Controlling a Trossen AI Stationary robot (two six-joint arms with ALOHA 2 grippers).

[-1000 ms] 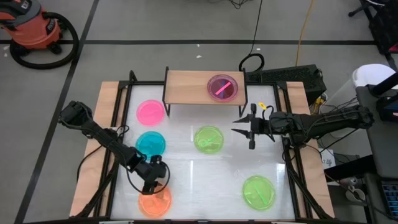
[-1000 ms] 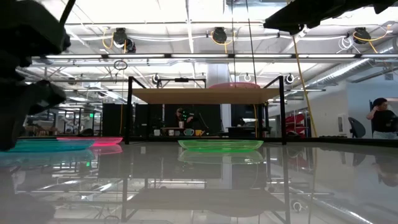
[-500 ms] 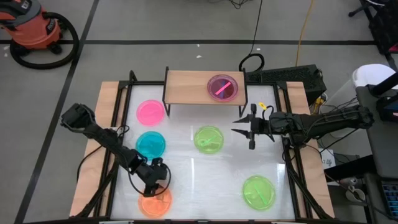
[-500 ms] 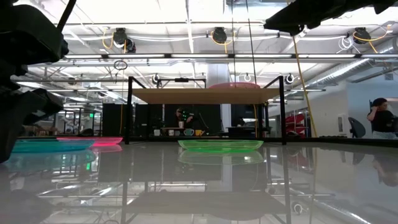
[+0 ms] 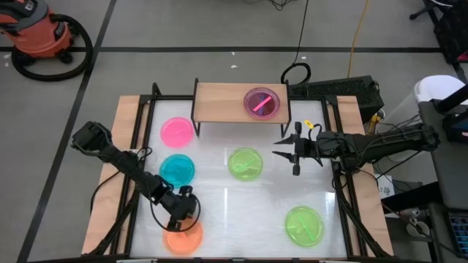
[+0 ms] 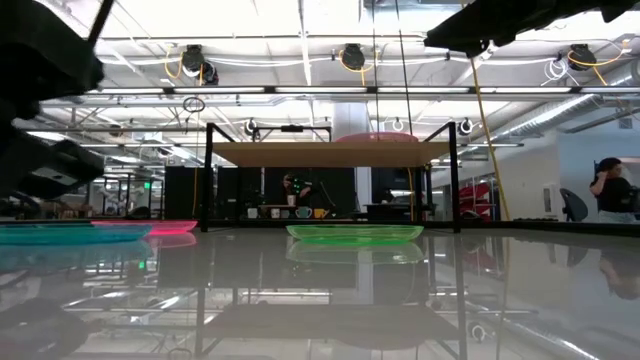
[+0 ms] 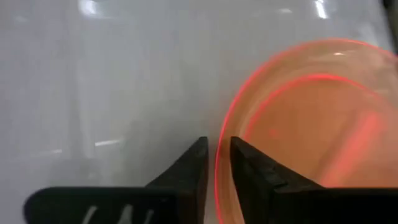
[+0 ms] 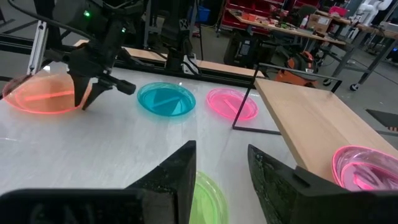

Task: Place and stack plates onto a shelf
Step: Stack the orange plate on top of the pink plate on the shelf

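An orange plate point(image 5: 183, 238) lies near the table's front edge, left of centre. My left gripper point(image 5: 180, 219) stands at its far rim and is closing on it point(image 7: 217, 158). A pink plate point(image 5: 178, 131), a blue plate point(image 5: 177, 169) and two green plates point(image 5: 245, 163) point(image 5: 303, 225) lie flat on the white table. The shelf point(image 5: 227, 102) stands at the far edge with a pink plate point(image 5: 262, 103) on its right half. My right gripper point(image 5: 279, 148) hangs open above the table, right of the middle green plate. My left gripper has the orange plate's far rim point(image 7: 225, 127) between its two fingers, one finger inside the plate and one outside it. The fingers come slanting down from the table's far left. Whether the plate still lies flat on the table I cannot tell.
Black frame rails and wooden side planks point(image 5: 124, 139) run along the table's left and right. The shelf's thin black legs point(image 6: 208, 180) stand on the table at the far edge. Bare white table point(image 5: 241, 212) lies between the orange plate and the near green plate.
My left gripper has kept its place at the orange plate's far rim. Its dark fingers have drawn together. My right gripper and the other plates have kept still.
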